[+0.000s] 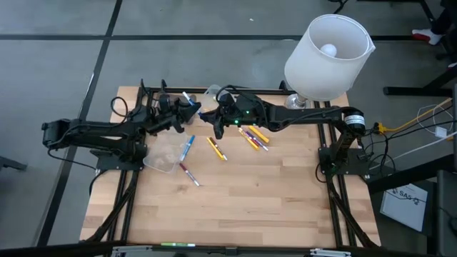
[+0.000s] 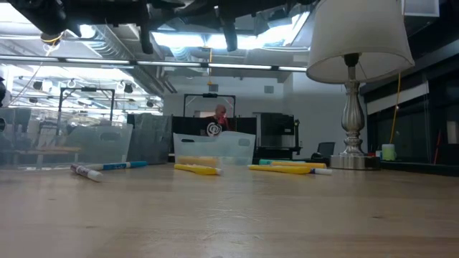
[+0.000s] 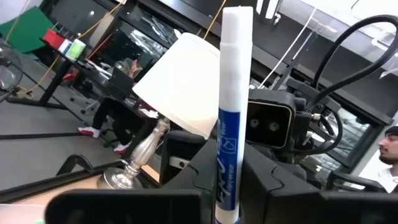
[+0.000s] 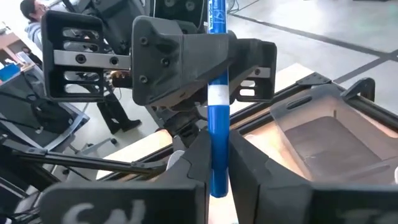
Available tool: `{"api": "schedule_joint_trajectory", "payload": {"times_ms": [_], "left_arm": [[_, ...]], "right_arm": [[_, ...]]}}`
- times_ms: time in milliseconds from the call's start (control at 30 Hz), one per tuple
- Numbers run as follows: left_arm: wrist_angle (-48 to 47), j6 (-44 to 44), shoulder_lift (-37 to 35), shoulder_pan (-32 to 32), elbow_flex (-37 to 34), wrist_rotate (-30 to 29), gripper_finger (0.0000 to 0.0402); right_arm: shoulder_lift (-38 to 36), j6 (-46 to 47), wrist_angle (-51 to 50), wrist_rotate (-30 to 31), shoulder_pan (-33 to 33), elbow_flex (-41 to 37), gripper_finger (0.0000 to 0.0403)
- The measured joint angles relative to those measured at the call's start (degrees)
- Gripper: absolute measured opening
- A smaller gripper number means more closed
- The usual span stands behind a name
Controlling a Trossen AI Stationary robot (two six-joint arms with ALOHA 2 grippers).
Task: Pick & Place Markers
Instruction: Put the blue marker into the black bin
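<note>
From above, the left gripper and the right gripper met near the far edge of the table, toward twelve o'clock. A clear container lay at about nine o'clock from centre, another clear container sat by the far edge, and a lamp stood at two o'clock. Loose markers lay scattered across the middle, still on the wood.

At table height, the markers lay flat in front of a clear container; both grippers hung above, partly in view at the top of the frame.

The left wrist camera showed its fingers pinching a blue-and-white marker upright.

The right wrist camera showed its fingers closed around a blue marker, with the left gripper clamped higher on it, apparently the same marker mid-handover.

I judged the task barely under way: most markers remained to be collected.
</note>
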Motion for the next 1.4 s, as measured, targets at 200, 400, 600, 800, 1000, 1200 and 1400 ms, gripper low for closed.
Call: {"api": "schedule_joint_trajectory", "payload": {"times_ms": [200, 400, 600, 800, 1000, 1200, 1400], "left_arm": [[-0.07, -0.51, 0.00, 1.45, 0.00, 1.88, 0.0028], [-0.75, -0.55, 0.00, 3.61, 0.00, 4.46, 0.0028], [-1.95, 0.35, -0.02, 5.98, 0.00, 6.60, 0.0028], [-3.09, 0.66, -0.02, 7.49, -0.02, 7.99, 0.0028], [-7.31, 3.52, -0.04, 8.87, -0.02, 8.04, 0.0028], [-10.22, 4.78, -0.04, 10.04, -0.02, 7.78, 0.0028], [-15.86, 7.53, -0.04, 10.90, 0.82, 6.64, 0.0028]], "right_arm": [[0.02, -2.74, 0.00, -0.04, -0.54, 0.00, 0.0039], [0.02, -4.40, -0.08, -0.05, -0.99, 0.00, 0.0041], [0.00, -5.56, -3.69, 3.27, -1.35, 0.00, 0.0085], [0.00, -0.97, -8.06, 3.04, -2.42, 0.00, 0.0165], [0.00, -1.01, -11.14, 3.28, -2.73, 0.00, 0.0221], [0.00, -1.01, -15.05, 3.07, -2.69, 0.00, 0.0232], [0.01, -0.78, -17.27, 3.07, -2.69, 0.00, 0.0222]]}}
